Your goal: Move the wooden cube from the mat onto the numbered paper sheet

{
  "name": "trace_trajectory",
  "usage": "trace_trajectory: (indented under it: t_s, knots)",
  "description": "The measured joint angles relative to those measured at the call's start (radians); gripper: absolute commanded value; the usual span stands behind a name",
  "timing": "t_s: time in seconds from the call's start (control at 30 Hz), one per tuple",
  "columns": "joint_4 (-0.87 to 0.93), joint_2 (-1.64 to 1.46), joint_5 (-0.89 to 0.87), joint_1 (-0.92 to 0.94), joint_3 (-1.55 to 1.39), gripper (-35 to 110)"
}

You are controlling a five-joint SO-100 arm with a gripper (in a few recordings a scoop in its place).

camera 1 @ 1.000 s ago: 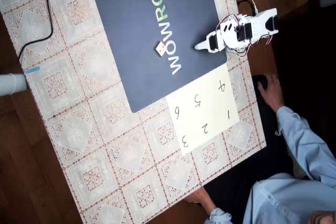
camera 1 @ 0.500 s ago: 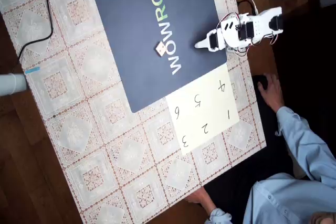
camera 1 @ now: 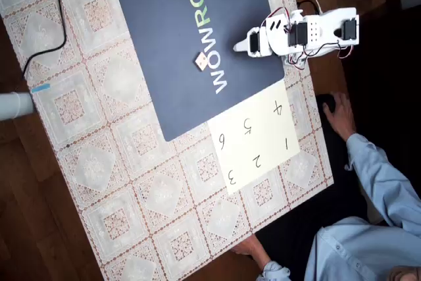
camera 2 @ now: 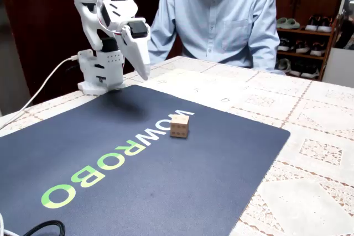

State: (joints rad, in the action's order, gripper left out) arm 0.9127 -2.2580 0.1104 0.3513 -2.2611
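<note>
Overhead view shows the white gripper (camera 1: 238,46) over the right part of the mat (camera 1: 164,44), its fingers (camera 1: 245,44) drawn together to a narrow point with nothing between them; the fixed view shows the same gripper (camera 2: 145,73) hanging point-down above the dark surface, clear of it, the fingers (camera 2: 141,53) looking closed. Left of the fingertip in the overhead view, and a little lower in the picture, the wooden cube (camera 1: 201,62) sits on the mat against the white O of the lettering, apart from the fingers; in the fixed view the cube (camera 2: 179,125) rests flat on the mat, below and to the right of the fingertip, beside the same O. Farther from the fingers, down the overhead picture, the numbered paper sheet (camera 1: 263,137) lies on the table (camera 1: 99,162), its upper edge along the mat's lower right edge, with handwritten digits showing. A lace-patterned tablecloth covers the table around both. Beyond the sheet, at the table's right edge, a person's hand (camera 1: 339,115) rests, with a light blue sleeve (camera 1: 375,176) trailing downward.
</note>
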Motion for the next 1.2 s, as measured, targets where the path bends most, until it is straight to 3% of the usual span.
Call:
trace_trajectory:
  t_s: [0.13, 0.47, 0.77, 0.97, 1.2]
  knots:
    - [-0.064, 0.152, 0.0, 0.028, 0.081, 3]
    - [-0.094, 0.497, -0.081, 0.058, 0.321, 36]
    - [-0.028, 0.687, -0.051, 0.015, 0.439, 47]
    - [0.014, 0.807, -0.026, -0.012, 0.483, 40]
    - [0.072, 0.917, 0.005, -0.026, 0.603, 41]
